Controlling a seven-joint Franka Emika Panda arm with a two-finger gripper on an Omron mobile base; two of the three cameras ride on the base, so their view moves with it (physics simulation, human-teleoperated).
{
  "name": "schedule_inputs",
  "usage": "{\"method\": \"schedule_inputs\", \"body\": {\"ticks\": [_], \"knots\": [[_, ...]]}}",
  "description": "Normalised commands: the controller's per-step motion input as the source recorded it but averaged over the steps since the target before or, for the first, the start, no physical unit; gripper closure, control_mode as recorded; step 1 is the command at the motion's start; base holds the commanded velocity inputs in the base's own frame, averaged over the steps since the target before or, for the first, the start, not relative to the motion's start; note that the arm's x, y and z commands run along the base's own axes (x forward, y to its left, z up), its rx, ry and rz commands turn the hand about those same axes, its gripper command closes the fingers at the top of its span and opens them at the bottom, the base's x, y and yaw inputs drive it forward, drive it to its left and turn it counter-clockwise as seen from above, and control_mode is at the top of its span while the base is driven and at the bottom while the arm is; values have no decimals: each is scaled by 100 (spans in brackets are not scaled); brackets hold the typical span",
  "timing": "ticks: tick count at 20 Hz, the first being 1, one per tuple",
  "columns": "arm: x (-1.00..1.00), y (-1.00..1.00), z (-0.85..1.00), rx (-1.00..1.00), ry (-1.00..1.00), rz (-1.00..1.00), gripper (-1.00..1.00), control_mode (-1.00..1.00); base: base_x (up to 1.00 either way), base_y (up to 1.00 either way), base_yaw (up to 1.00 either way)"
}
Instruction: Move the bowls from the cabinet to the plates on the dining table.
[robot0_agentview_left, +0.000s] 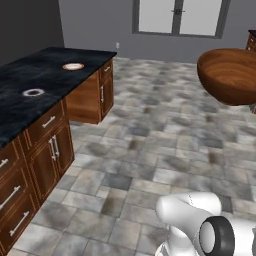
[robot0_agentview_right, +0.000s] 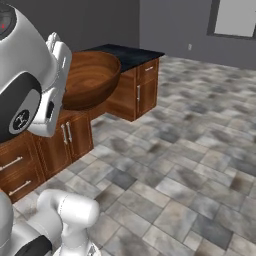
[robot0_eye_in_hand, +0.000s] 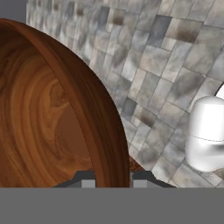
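While the claw (robot0_eye_in_hand: 113, 178) pinches the brown bowl's (robot0_eye_in_hand: 52, 113) rim, plates (robot0_agentview_left: 73, 66) dot the table (robot0_agentview_left: 30, 80).

wood-grained brown bowl (robot0_agentview_left: 229, 75), black veined dining table (robot0_agentview_left: 30, 75), grey mottled floor tiles (robot0_agentview_left: 160, 145)

Grey stone floor tiles (robot0_agentview_left: 165, 150), window (robot0_agentview_left: 180, 17) beyond.

a home kitchen-diner — wood cupboards (robot0_agentview_left: 47, 150), marbled black table top (robot0_agentview_left: 35, 75), tiled floor (robot0_agentview_left: 160, 130).
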Motion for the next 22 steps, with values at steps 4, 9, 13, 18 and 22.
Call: {"method": "schedule_inputs", "body": {"ticks": [4, 9, 13, 18, 22], "knots": [[0, 0, 0, 0, 0, 0, 100, 100, 62, 7, 0], [0, 0, 0, 0, 0, 0, 100, 100, 62, 9, 0], [0, 0, 0, 0, 0, 0, 100, 100, 62, 12, 1], [0, 0, 0, 0, 0, 0, 100, 100, 62, 13, 0], [0, 0, 0, 0, 0, 0, 100, 100, 57, 24, 0]]}}
